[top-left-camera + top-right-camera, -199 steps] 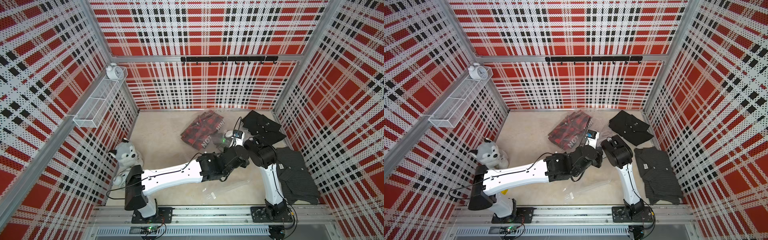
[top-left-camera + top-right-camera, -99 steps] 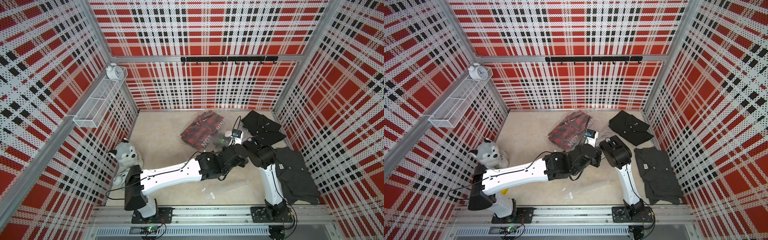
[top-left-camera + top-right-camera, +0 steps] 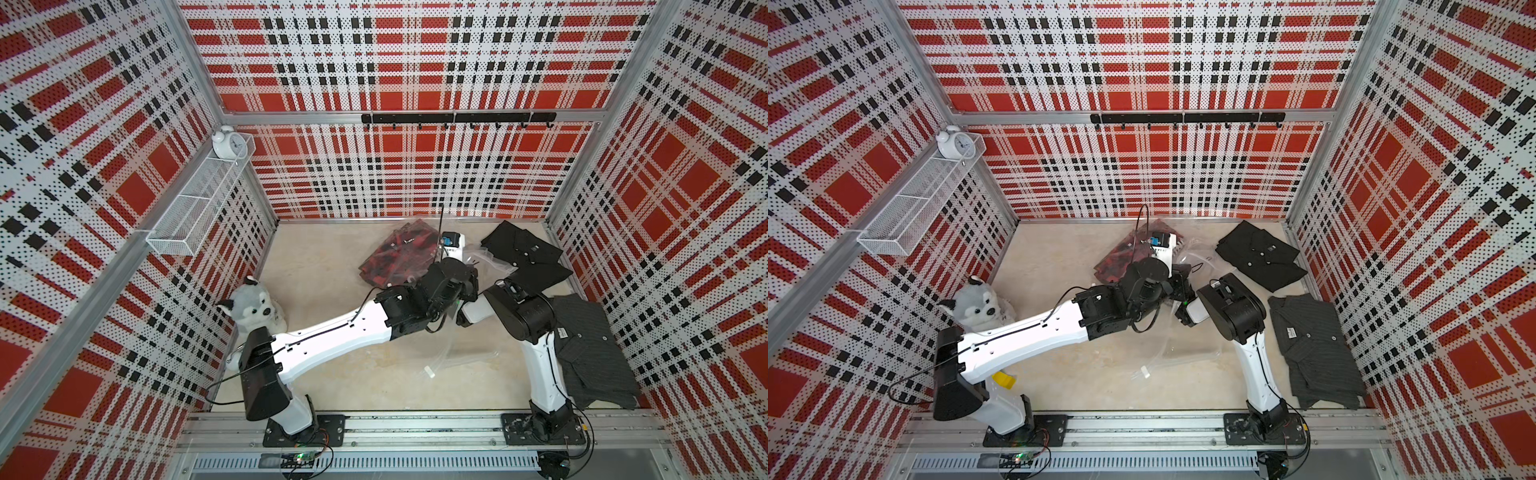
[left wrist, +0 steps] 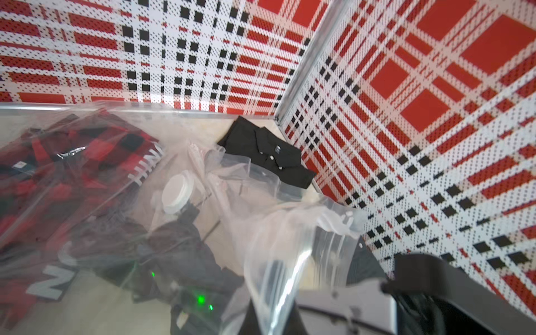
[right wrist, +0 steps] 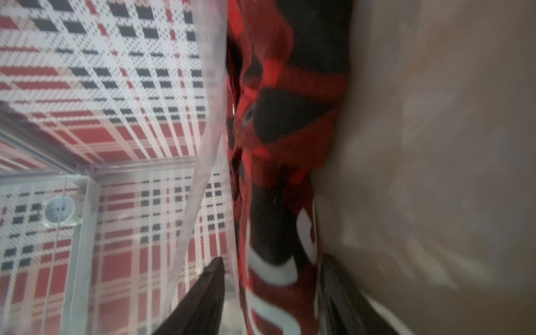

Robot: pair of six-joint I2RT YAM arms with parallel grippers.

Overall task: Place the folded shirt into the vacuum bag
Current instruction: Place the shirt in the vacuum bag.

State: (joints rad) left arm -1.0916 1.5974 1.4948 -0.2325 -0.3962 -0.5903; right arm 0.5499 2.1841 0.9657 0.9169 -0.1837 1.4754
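Both top views look steeply down from high over the near edge onto the whole desk. Both wrist cameras sit close, sharing the red shirt inside the vacuum bag.

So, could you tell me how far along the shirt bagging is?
Mostly done: the red-and-black checked folded shirt lies inside the clear plastic vacuum bag. In hand: the left hand, shut, seems to hold the bag's mouth up, while the right hand has its jaws apart around the shirt's edge. Left: draw the right hand out and drop the bag.
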